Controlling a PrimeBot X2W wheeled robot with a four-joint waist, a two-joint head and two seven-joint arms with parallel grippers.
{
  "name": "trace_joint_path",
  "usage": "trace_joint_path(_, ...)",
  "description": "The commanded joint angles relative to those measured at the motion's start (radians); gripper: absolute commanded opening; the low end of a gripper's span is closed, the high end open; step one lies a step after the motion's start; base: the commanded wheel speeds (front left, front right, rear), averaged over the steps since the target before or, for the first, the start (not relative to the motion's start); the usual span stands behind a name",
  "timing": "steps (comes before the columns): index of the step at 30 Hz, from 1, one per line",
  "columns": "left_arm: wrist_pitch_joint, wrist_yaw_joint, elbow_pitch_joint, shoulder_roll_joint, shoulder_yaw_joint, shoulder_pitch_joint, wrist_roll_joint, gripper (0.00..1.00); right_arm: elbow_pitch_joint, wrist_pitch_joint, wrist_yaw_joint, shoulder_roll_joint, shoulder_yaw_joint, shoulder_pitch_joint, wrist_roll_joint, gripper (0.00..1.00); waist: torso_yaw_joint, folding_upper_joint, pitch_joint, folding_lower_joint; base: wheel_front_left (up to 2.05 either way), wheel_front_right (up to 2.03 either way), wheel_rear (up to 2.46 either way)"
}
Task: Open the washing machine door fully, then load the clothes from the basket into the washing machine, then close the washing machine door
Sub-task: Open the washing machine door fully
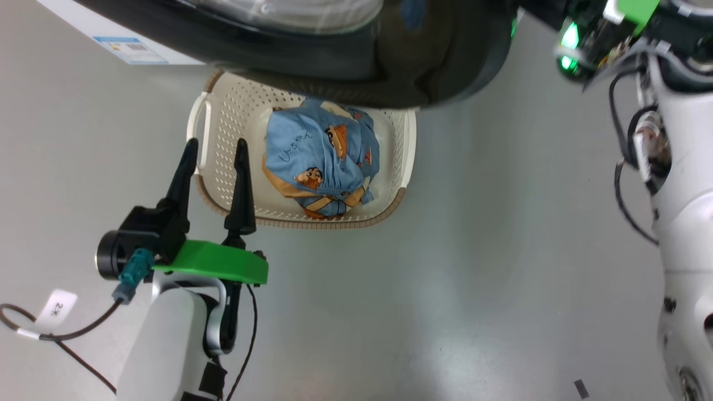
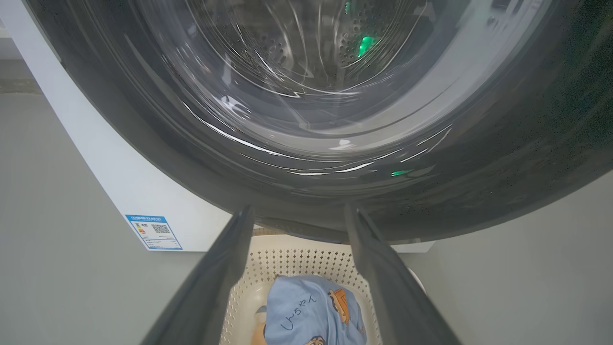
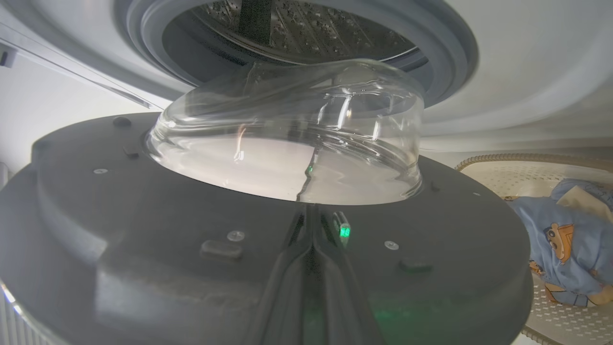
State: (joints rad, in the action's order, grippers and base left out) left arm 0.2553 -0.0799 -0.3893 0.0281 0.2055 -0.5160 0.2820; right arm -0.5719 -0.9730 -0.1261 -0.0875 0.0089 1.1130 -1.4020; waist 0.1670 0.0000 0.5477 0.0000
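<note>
We are holding our left gripper [image 1: 217, 143] spread wide and empty, its two long dark fingers hanging over the left side of the small cream-white perforated plastic basket [image 1: 409, 161]. Just right of those fingers the bundle of light blue cartoon-print clothes [image 1: 320, 161] is lying, its longer side running roughly parallel to them, so this arm is the nearer one. Beyond the fingertips the glossy black-rimmed round glass door [image 1: 434, 67] is overhanging the basket's far edge. Our right gripper [image 3: 312, 213], fingers pressed together, is pointing at that door's dark inner face beside the glass bowl; whether it is touching, we cannot tell.
</note>
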Motion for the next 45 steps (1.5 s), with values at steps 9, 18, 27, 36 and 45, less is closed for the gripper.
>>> trace_joint_path(9, 0.006, 0.0, 0.008, 0.022, -0.05, 0.057, -0.002, 1.0, 0.163, -0.045, -0.005, 0.037, 0.078, -0.186, -0.079, 0.0, -0.003, 0.0, -0.052, 0.0, 0.0, 0.0, 0.0)
trace_joint_path(18, 0.006, 0.001, -0.005, 0.022, -0.082, 0.093, -0.006, 1.0, 0.259, -0.047, -0.005, 0.037, 0.139, -0.33, -0.137, 0.0, 0.002, 0.0, -0.1, 0.0, 0.0, 0.0, 0.0)
trace_joint_path(27, 0.006, 0.006, -0.02, 0.022, -0.099, 0.129, -0.013, 1.0, 0.291, 0.002, -0.005, 0.037, 0.225, -0.451, -0.209, 0.0, 0.015, 0.0, -0.168, 0.0, 0.0, 0.0, 0.0)
trace_joint_path(36, 0.006, 0.004, -0.036, 0.022, -0.082, 0.149, -0.003, 1.0, 0.273, 0.055, -0.005, 0.037, 0.311, -0.51, -0.27, 0.0, 0.03, 0.0, -0.225, 0.0, 0.0, 0.0, 0.0)
trace_joint_path(45, 0.006, 0.002, -0.043, 0.022, -0.077, 0.159, -0.003, 1.0, 0.248, 0.105, -0.005, 0.034, 0.341, -0.52, -0.294, 0.0, 0.034, 0.0, -0.253, 0.0, 0.0, 0.0, 0.0)
